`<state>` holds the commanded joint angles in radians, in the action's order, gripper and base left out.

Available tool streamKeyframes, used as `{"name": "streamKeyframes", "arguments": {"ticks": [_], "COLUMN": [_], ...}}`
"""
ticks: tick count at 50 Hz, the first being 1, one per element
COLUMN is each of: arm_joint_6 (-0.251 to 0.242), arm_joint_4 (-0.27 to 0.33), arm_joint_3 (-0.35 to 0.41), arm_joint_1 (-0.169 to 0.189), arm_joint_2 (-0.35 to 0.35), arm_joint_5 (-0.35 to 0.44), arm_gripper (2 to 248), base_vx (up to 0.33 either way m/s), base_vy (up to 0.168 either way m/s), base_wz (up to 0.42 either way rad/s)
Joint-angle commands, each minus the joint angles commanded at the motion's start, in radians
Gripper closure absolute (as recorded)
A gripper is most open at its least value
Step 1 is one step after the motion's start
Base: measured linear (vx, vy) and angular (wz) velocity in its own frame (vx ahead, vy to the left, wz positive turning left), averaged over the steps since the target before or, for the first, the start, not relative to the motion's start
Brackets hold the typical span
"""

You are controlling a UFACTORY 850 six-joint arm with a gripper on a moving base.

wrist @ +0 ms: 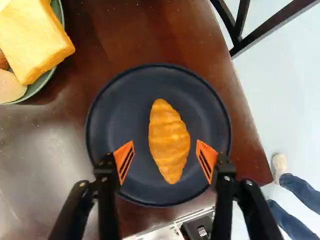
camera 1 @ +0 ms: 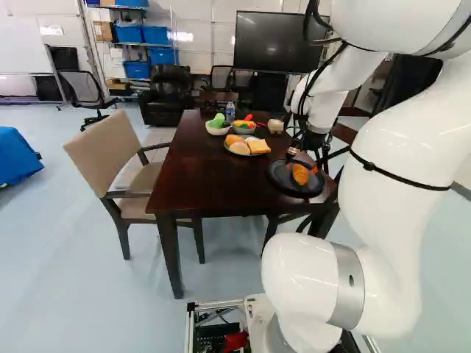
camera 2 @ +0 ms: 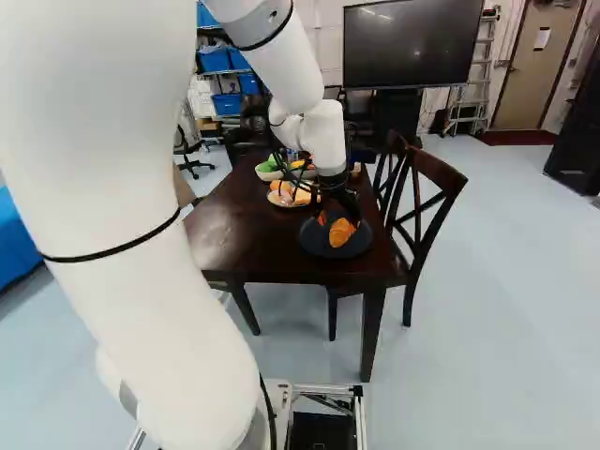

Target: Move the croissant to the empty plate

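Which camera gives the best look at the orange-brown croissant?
The wrist view: the orange-brown croissant shows whole and close, its ridges clear against the round black plate. Both base views show it on that plate, but small.

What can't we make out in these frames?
Croissant underside: hidden under its own top, wrist view.
Rest of the bread plate: cut off by the edge, wrist view.
Most of the beige chair: behind the arm, right base view.
Grey bowl, exact contents: too small, left base view.

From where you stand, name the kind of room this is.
Probably a robotics lab or workshop: blue storage bins on shelves, a stepladder and a large wall screen.
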<state>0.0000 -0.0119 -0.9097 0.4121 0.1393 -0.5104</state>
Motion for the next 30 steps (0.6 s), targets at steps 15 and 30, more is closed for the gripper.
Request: {"name": "streamKeyframes", "arguments": {"ticks": [15, 30], "arm_joint_6": [0.0, 0.0], "arm_joint_4": [0.0, 0.0], "arm_joint_3": [0.001, 0.008], "arm_joint_1": [0.0, -0.001], "arm_joint_2": [-0.006, -0.051], "arm_joint_5": [0.0, -0.021], "arm_gripper": [3, 3], "base_vx": [0.0, 0.0], "base_vy": [0.0, 0.0], "base_wz": [0.0, 0.0]}}
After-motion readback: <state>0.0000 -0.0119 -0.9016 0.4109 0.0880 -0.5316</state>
